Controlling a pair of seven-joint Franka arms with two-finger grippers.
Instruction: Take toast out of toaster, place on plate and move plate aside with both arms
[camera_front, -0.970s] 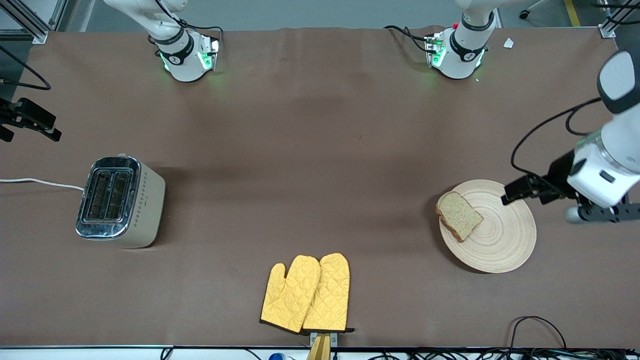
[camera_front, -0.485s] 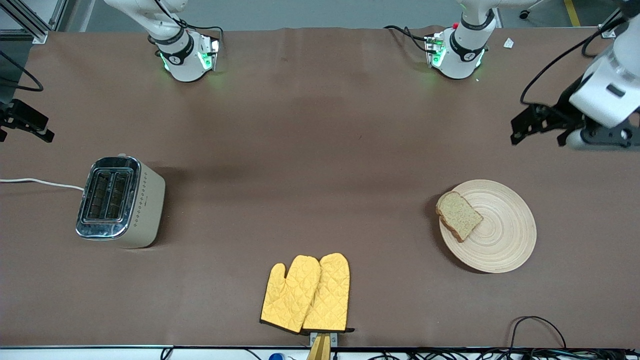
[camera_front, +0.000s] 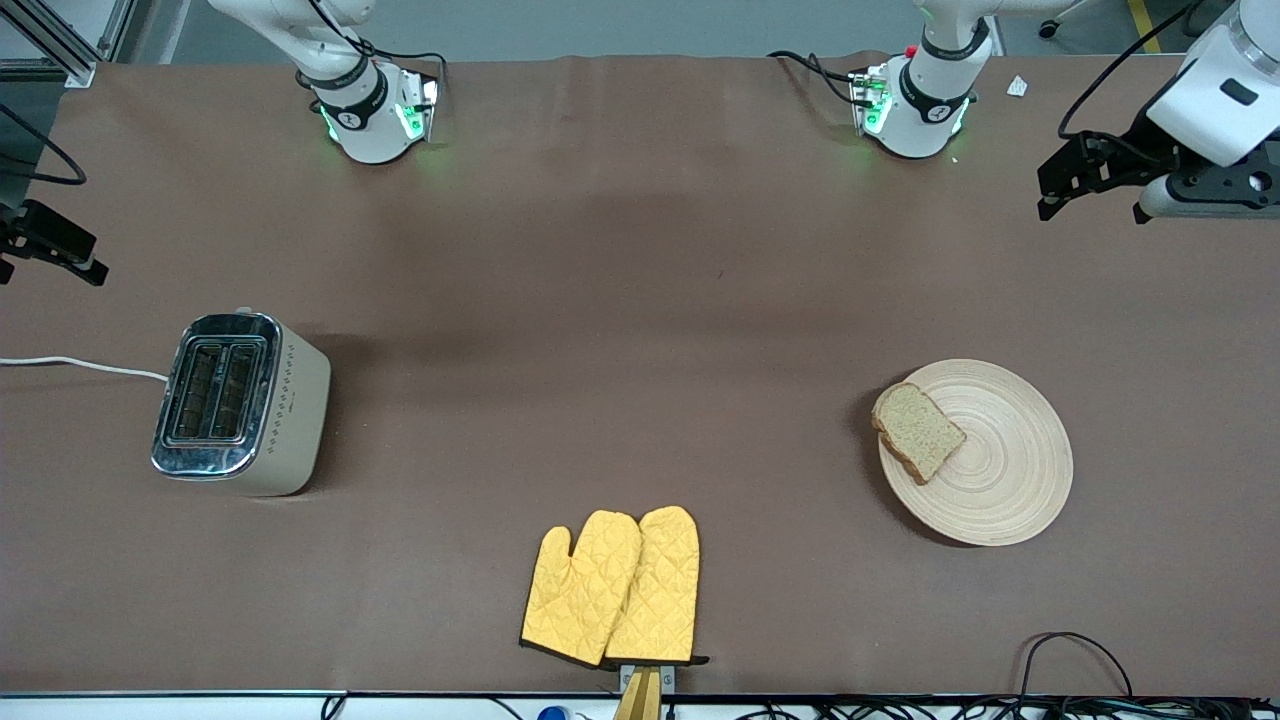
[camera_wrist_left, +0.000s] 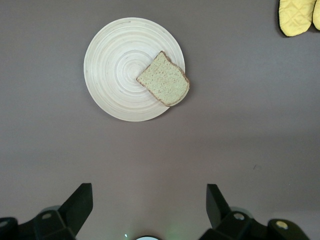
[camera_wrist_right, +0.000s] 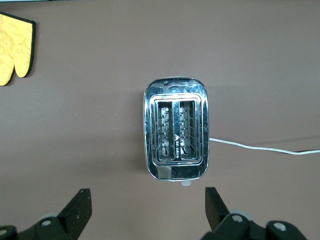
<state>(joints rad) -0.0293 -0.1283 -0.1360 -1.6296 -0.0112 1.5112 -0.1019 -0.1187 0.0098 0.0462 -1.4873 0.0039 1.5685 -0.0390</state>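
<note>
The toast (camera_front: 918, 431) lies flat on the rim of the plate (camera_front: 1010, 470), overhanging it toward the right arm's end. My left gripper (camera_front: 1058, 190) is open and empty, raised over bare table at the left arm's end. In the left wrist view the plate (camera_wrist_left: 112, 65) and toast (camera_wrist_left: 164, 79) lie well clear of its spread jaws (camera_wrist_left: 149, 205). My right gripper (camera_front: 55, 250) is open and empty at the right arm's end. The right wrist view (camera_wrist_right: 148, 205) shows it above the table next to the toaster (camera_wrist_right: 176, 135).
A silver two-slot toaster (camera_front: 240, 400) with a white cord (camera_front: 80, 365) stands at the right arm's end. Two yellow oven mitts (camera_front: 615, 590) lie at the table edge nearest the front camera. Black cables (camera_front: 1080, 650) loop at that edge.
My left gripper has lifted away from beside the plate and moved toward the arms' bases. The toast and plate have not moved. The right gripper shifted slightly, then stayed.
</note>
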